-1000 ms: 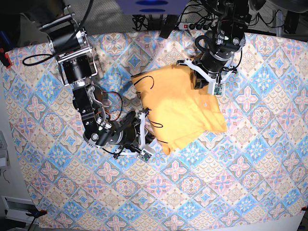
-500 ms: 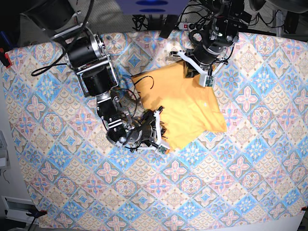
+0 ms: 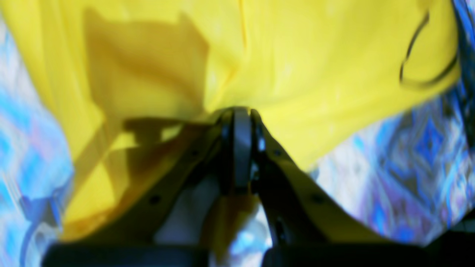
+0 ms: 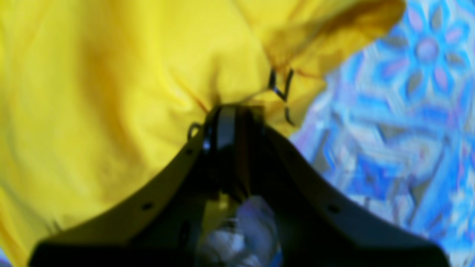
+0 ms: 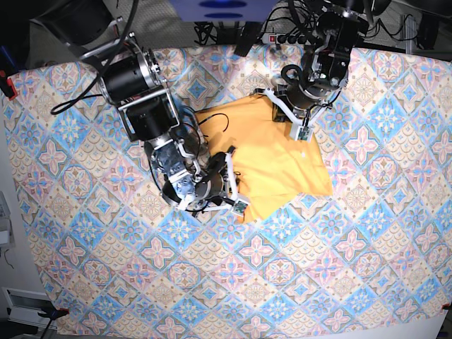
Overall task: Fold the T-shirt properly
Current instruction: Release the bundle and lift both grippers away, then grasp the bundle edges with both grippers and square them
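The yellow-orange T-shirt (image 5: 282,166) lies bunched in the middle of the patterned cloth, with thin black script near its upper left edge (image 5: 214,121). My left gripper (image 5: 284,111) is at the shirt's top edge; in the left wrist view its jaws (image 3: 237,113) are shut, pinching a gather of the T-shirt (image 3: 304,55). My right gripper (image 5: 234,178) is at the shirt's lower left edge. In the right wrist view it (image 4: 228,109) is shut on puckered fabric of the T-shirt (image 4: 111,92). Both wrist views are blurred.
A blue-pink tile-patterned cloth (image 5: 353,240) covers the whole table. A power strip and cables (image 5: 272,37) lie beyond its far edge. A red clamp (image 5: 8,86) holds the cloth at the left edge. The right arm's black body (image 5: 145,106) stretches over the left part.
The right arm has swung in towards the middle, but the shirt's lower left edge has stayed about where it was. The left gripper has shifted slightly left along the top edge. The shirt looks about as wide as before.
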